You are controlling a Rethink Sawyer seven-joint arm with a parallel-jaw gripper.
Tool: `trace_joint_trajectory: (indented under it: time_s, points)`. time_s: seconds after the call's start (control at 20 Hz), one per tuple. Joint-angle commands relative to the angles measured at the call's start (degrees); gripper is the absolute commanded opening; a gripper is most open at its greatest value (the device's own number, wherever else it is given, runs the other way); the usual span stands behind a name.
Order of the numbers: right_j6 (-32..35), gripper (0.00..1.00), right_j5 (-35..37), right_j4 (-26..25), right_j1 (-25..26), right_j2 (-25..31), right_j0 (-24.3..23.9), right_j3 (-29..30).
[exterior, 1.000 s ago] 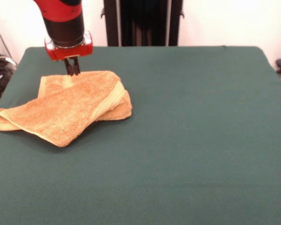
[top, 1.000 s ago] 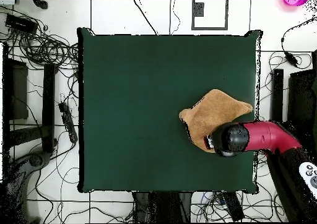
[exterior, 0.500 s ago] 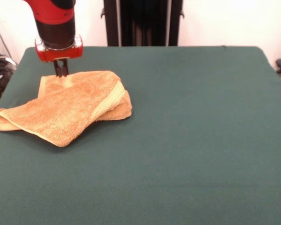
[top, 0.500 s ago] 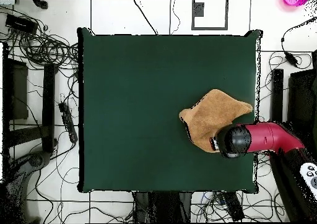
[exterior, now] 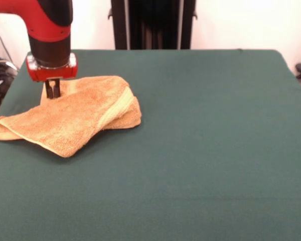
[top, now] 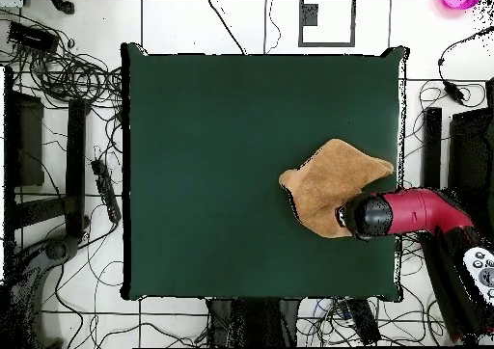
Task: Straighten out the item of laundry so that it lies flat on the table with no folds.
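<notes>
Front view | pincer (exterior: pixel 52 93) narrow, tips at far corner of folded towel (exterior: pixel 70 118) | table (exterior: pixel 200 150)

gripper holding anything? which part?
No, nothing. The gripper is down at the towel's far corner, but a hold is not visible.

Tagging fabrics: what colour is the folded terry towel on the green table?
Golden-orange terry-cloth towel, with a paler woven band; the front view shows it best.

The folded towel (exterior: pixel 72 118) lies at the counter's (exterior: pixel 200 150) left edge in the front view, the gripper (exterior: pixel 52 90) at its far corner.
</notes>
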Motion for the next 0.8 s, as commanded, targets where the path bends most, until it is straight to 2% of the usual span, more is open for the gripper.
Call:
trace_joint_trajectory:
  time_s: [0.05, 0.3, 0.45, 0.6, 0.8]
  points:
    - [-2.1, 0.00, -4.2, -3.4, 8.6, -0.5, 3.9, -6.2]
    - [-2.1, 0.00, -1.4, -3.3, 14.6, -1.3, 5.4, -13.2]
    - [-4.1, 0.00, 3.4, -1.9, 17.4, -1.6, 6.5, -17.3]
    - [-4.6, 0.00, 5.8, -2.5, 18.5, -2.0, 7.4, -19.2]
    - [-4.9, 0.00, 12.9, -4.4, 18.0, -3.6, 9.8, -21.7]
